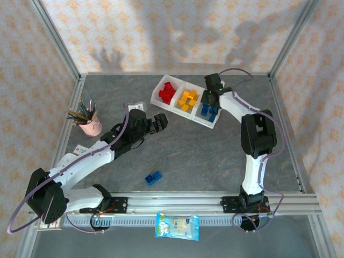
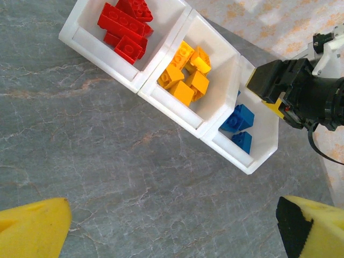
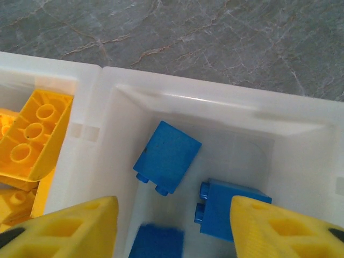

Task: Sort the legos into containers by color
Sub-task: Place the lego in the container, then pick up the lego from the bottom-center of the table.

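The white tray (image 1: 177,112) lies at the far middle of the grey table (image 1: 204,156), its 3 compartments running in a slanted row from far left to near right. The left compartment holds the red legos (image 1: 167,92), the middle one the yellow legos (image 1: 187,100), and the right one the blue legos (image 1: 207,112). Two loose blue legos lie well apart from the tray, on the near part of the table between the 2 arms.

The right gripper (image 1: 210,99) hangs over the right compartment. In the right wrist view, its yellow fingers (image 3: 64,228) are spread wide with nothing pinched. Blue bricks lie on the compartment floor below, 1 (image 3: 166,156) tilted, another (image 3: 231,207) beside it.

The left gripper (image 1: 161,121) hovers over bare table just left of and nearer than the tray. In the left wrist view, its fingertips (image 2: 32,231) are spread far apart, with only the table surface between them.

A pink pen cup (image 1: 90,124) stands at the left of the table. A snack packet (image 1: 177,226) lies on the near side of the rail.
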